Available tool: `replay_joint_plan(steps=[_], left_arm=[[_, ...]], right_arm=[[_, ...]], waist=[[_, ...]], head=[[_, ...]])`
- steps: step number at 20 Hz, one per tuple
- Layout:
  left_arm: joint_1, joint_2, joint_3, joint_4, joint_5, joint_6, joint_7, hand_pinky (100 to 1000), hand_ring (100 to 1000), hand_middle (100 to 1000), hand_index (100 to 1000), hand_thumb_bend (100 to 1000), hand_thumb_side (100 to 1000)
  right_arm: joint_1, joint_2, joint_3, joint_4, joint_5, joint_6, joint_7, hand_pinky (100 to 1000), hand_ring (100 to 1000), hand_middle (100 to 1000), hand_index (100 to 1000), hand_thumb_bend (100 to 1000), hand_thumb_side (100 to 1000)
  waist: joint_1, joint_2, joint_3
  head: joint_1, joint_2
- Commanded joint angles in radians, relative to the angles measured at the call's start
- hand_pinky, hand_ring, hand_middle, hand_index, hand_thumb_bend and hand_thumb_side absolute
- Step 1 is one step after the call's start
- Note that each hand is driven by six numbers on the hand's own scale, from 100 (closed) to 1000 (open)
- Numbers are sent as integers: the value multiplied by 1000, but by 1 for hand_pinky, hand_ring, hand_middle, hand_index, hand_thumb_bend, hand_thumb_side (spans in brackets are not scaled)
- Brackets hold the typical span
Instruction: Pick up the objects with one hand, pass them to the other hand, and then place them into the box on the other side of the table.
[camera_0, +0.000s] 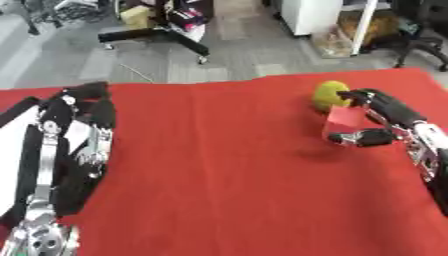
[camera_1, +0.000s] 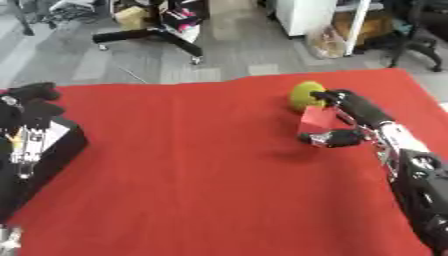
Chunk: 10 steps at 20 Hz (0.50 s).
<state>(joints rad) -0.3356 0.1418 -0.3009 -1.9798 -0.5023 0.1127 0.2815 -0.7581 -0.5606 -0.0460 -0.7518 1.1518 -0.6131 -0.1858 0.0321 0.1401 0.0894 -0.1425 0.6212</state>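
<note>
A small red block (camera_0: 343, 121) is pinched between the thumb and fingers of my right hand (camera_0: 385, 122), which holds it a little above the red table (camera_0: 219, 170) at the right. A yellow-green ball (camera_0: 330, 94) lies on the cloth just behind the block, touching or nearly touching the fingertips. My left hand (camera_0: 83, 130) hangs over the table's left edge with its fingers curled and nothing in them. Beneath it is a black box (camera_1: 52, 150) with a white inside.
Past the table's far edge lies grey floor with a black wheeled stand (camera_0: 157, 37), a white cabinet (camera_0: 311, 15) and a chair (camera_0: 420, 40).
</note>
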Motion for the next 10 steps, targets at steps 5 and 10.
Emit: replay_joint_plan(steps=[5, 10], left_arm=[[-11, 0, -3, -20, -9, -3, -1, 773, 610, 643, 784, 260, 903], [-11, -1, -5, -20, -14, -4, -2, 773, 610, 644, 784, 258, 903]], right_arm=[[-18, -22, -14, 14, 40, 20, 1, 925, 721, 717, 962, 555, 972], [-15, -22, -15, 27, 65, 31, -16, 908, 627, 566, 917, 339, 859]], waist=[[-5, -11, 3], [-5, -9, 4]], head=[[-5, -7], [-5, -6]])
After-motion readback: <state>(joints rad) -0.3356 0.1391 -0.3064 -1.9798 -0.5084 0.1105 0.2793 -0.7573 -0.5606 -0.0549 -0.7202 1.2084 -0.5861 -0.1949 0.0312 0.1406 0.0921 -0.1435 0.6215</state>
